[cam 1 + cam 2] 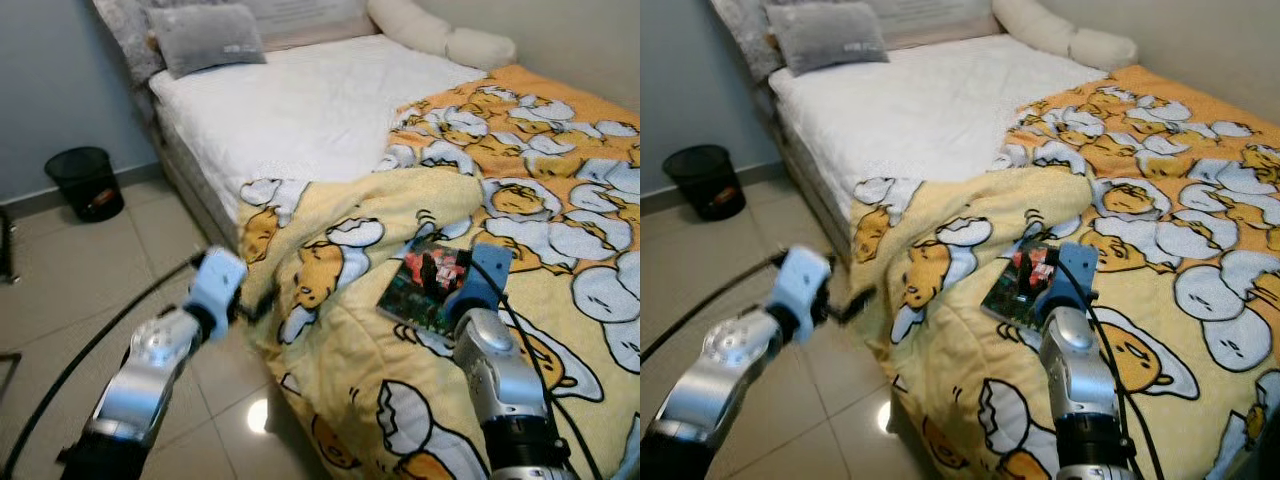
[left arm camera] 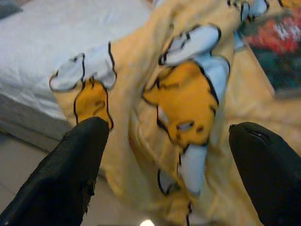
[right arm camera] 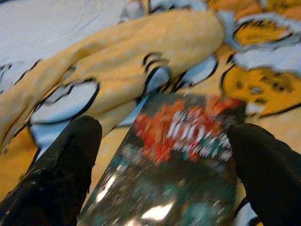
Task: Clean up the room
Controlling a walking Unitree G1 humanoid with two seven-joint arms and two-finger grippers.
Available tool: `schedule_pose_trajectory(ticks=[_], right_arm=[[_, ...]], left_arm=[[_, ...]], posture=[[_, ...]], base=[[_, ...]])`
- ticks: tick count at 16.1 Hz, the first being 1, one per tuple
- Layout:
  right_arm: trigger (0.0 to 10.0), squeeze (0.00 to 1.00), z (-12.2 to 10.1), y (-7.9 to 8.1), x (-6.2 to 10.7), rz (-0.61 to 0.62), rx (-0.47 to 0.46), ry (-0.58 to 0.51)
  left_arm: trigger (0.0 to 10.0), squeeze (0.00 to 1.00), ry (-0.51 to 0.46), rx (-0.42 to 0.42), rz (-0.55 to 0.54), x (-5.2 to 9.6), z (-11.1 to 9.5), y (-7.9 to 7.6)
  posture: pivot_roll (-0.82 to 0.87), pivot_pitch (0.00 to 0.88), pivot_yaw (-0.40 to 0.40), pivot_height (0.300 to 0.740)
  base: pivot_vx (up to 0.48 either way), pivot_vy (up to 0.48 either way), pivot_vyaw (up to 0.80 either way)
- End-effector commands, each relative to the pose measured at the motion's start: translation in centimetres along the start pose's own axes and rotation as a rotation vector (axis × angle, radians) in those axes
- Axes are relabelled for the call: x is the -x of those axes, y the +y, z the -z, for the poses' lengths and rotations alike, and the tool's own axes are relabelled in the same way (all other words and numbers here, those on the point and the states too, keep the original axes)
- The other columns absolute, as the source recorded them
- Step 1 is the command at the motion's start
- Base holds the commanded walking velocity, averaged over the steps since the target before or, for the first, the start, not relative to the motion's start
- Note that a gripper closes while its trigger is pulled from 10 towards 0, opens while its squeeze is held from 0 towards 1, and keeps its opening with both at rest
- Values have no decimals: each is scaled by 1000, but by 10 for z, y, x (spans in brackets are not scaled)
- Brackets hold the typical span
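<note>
A dark book (image 1: pixel 420 285) with a red and green cover lies flat on the yellow cartoon-print blanket (image 1: pixel 330 330) near the bed's front edge. My right gripper (image 3: pixel 164 155) hovers just above the book (image 3: pixel 178 155), open, its fingers (image 3: pixel 61 174) spread to either side of the cover. My left gripper (image 2: pixel 171 155) is open too, held off the bed's side and facing the hanging fold of the blanket (image 2: pixel 183 99). Nothing is between either pair of fingers.
The blanket covers the near half of the bed; the white sheet (image 1: pixel 290 110) is bare beyond, with a grey pillow (image 1: pixel 205 38) and a cream bolster (image 1: pixel 440 35) at the head. A black waste bin (image 1: pixel 85 182) stands on the tiled floor by the wall.
</note>
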State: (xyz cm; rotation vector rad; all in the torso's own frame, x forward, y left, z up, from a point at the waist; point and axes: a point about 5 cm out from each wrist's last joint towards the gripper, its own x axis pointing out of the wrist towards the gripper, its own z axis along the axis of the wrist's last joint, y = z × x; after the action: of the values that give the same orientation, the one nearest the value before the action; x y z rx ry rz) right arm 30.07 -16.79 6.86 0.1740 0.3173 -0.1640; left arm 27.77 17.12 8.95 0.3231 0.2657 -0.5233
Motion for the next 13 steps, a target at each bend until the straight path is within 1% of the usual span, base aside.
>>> schedule_pose_trajectory(ticks=[1,3,4,5,6,7,8,9,10,11,13], right_arm=[[10000,0,-2,1,-2,0,-24,13],[10000,0,0,0,-1,-4,-25,34],[10000,0,3,-1,0,-6,-40,51],[10000,1000,10,-7,3,14,-92,85],[10000,1000,17,-14,5,42,-142,108],[10000,1000,22,-19,4,52,-166,127],[10000,1000,31,-26,0,85,-209,176],[10000,1000,35,-29,-2,102,-233,202],[10000,200,39,-36,-6,124,-261,223],[10000,0,40,-43,-11,140,-281,245],[10000,0,41,-48,-13,144,-301,262]], left_arm=[[10000,722,-5,-29,20,1,-6,3],[10000,678,-5,-22,61,5,-6,1],[10000,620,-3,-27,77,8,-5,0],[10000,569,1,-37,93,13,-4,-1],[10000,522,-2,-33,99,17,-3,1],[10000,471,-15,-7,111,20,-2,1],[10000,431,-26,2,153,20,-2,-3],[10000,431,-32,1,179,20,-2,-5],[10000,400,-40,9,243,19,-3,-8],[10000,384,-33,6,325,20,-3,-12],[10000,384,-12,-1,391,21,-2,-15]], posture=[[16,0,-16,740],[19,0,-20,740],[23,0,-24,740],[24,0,-24,740],[25,0,-24,740],[22,0,-22,740],[25,0,-24,740],[25,0,-24,740],[26,0,-22,740],[24,0,-18,740],[22,0,-14,740]], base=[[0,0,0],[0,0,0],[0,0,0],[0,0,0],[0,0,0],[0,0,0],[0,0,0],[0,0,0],[0,0,0],[0,0,0],[0,0,0]])
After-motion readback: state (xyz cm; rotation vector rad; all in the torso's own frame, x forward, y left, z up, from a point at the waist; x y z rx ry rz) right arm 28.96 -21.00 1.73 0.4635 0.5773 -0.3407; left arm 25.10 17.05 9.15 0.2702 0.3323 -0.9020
